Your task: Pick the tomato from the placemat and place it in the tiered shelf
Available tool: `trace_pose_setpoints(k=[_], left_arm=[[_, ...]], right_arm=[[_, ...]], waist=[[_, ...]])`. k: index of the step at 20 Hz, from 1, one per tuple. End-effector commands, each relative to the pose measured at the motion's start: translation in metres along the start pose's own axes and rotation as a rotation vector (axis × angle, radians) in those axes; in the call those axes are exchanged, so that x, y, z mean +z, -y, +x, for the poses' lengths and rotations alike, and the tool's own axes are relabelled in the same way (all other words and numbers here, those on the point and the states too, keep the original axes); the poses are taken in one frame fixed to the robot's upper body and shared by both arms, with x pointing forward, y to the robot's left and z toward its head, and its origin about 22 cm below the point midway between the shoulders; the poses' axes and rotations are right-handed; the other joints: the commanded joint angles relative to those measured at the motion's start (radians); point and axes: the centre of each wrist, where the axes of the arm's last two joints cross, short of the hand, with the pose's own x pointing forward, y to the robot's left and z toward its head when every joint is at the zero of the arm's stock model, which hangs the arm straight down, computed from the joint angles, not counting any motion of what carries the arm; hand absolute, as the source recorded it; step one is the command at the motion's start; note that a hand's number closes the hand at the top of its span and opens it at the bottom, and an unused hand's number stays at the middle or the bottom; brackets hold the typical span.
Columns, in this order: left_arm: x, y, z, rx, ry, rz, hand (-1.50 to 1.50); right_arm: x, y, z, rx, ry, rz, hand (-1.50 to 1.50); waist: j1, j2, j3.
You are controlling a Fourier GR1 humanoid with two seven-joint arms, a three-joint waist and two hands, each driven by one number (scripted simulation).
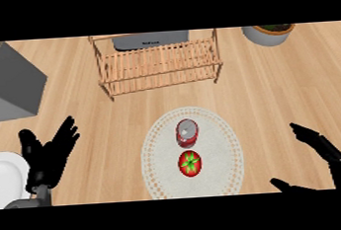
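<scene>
Tomato (190, 163) is sitting on the placemat's (220, 138) near half, just near of a can (187, 132), while right hand (329, 153) and left hand (50, 154) are hanging spread, holding nothing; probably light, smooth, bruisable, so cupping its round sides is looking safest

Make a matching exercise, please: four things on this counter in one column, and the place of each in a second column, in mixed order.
Things:
1. tomato
2. can
3. tiered shelf
4. plant pot

Places:
A. top right corner of the view
B. near half of the placemat
C. beyond the placemat, at top middle
D. far half of the placemat

Pairs: 1-B, 2-D, 3-C, 4-A.
</scene>
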Motion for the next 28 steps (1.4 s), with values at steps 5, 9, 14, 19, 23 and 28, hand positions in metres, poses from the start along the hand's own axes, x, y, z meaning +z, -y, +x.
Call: trace_pose_setpoints(k=[5, 9, 14, 19, 23, 28], left_arm=[[0.002, 0.008, 0.005, -0.003, -0.016, -0.012, 0.00], [-0.005, 0.013, 0.013, -0.012, -0.017, -0.018, 0.00], [-0.008, 0.017, 0.018, -0.019, -0.008, -0.019, 0.00], [-0.011, 0.011, 0.019, -0.010, -0.013, -0.033, 0.00], [-0.008, 0.001, 0.007, -0.002, -0.025, -0.016, 0.00], [-0.005, 0.001, 0.017, -0.019, -0.014, -0.017, 0.00]], right_arm=[[0.027, -0.008, 0.082, 0.072, -0.022, 0.208, -1.50], [0.020, -0.032, 0.109, 0.187, -0.087, 0.237, -1.50], [0.013, -0.054, 0.152, 0.246, -0.186, 0.161, -1.50], [-0.015, -0.100, 0.166, 0.357, -0.280, 0.126, -1.50], [-0.021, -0.137, 0.162, 0.374, -0.332, 0.162, -1.50], [-0.024, -0.156, 0.170, 0.453, -0.381, 0.232, -1.50]], waist=[[0.012, 0.000, -0.001], [0.023, 0.003, -0.002], [0.023, 0.002, -0.002], [0.024, 0.003, -0.001], [0.020, 0.003, -0.001], [0.018, 0.001, 0.000]])
